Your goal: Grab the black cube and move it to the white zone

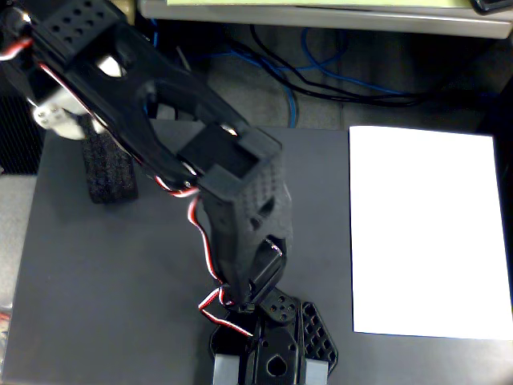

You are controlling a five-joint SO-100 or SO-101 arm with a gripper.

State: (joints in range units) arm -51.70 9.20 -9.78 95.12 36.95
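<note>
The black cube [111, 172] is a coarse, dark foam block on the grey tabletop at the upper left of the fixed view. Its upper end is covered by my arm. My gripper [86, 120] hangs over that end of the block at the far left. Its fingers are lost in black plastic and a white part, so I cannot tell whether they are open or touching the foam. The white zone [425, 228] is a flat sheet of paper on the right side of the table, far from the block, with nothing on it.
The arm's base [272, 353] sits at the table's near edge, and its links [240, 200] cross diagonally toward the upper left. Red and white wires run along the arm. Blue and black cables [321, 72] lie on the floor beyond the table's far edge.
</note>
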